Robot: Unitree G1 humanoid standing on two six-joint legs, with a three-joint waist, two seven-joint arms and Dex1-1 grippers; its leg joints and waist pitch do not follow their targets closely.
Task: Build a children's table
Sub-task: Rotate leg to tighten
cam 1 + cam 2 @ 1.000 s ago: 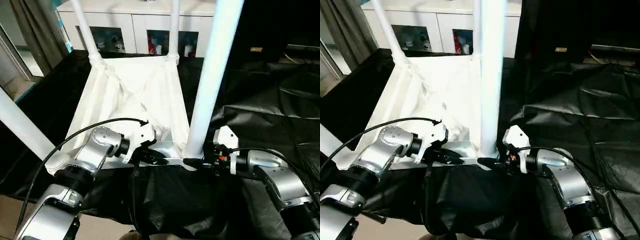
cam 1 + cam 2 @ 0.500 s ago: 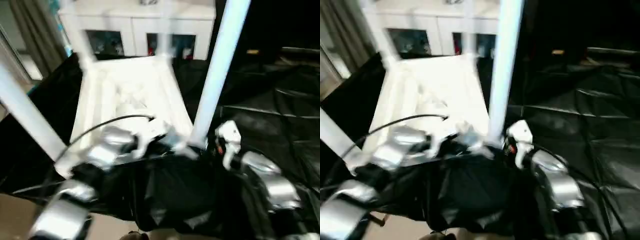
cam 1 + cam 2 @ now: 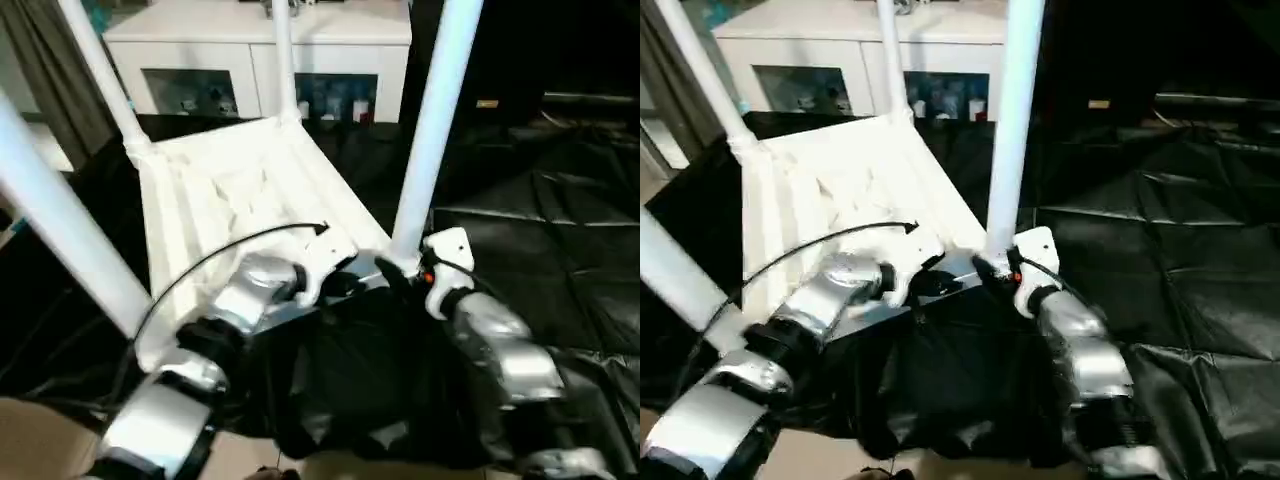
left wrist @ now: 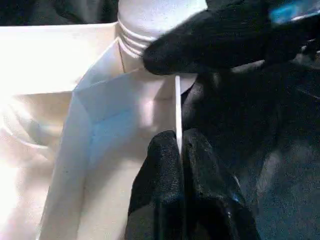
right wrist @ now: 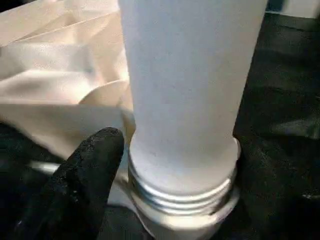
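White plastic tabletop [image 3: 240, 205] lies upside down on black sheeting [image 3: 540, 230], ribbed underside facing up. Four white tube legs stand up from its corner sockets: near-right leg [image 3: 432, 130] just in front of the robot, near-left leg [image 3: 60, 235] at the left edge of the head view, far-left leg [image 3: 100, 80] and far-right leg [image 3: 283, 60] toward the back. Behind the tabletop, a white cabinet [image 3: 230, 70] w/ glass fronts.

Left gripper [image 4: 177, 165]: jaws pressed together, pinching the thin near rim of the tabletop [image 4: 178, 112] between its two black fingers, close beside the near-right corner socket. In the head view this gripper [image 3: 345, 283] sits at the tabletop's near edge, a black cable arching over the silver forearm.

Right gripper [image 3: 395, 272]: at the base of the near-right leg, where the leg meets its socket. Wrist view shows the leg's ridged collar [image 5: 182, 187] filling the gap, one black finger [image 5: 87, 175] to one side of it, set a little off the collar. Jaws spread wide around the leg base; can't tell if the other finger touches. Left wrist view shows a black finger of the right gripper [image 4: 200, 42] lying across the ridged base of the same leg.
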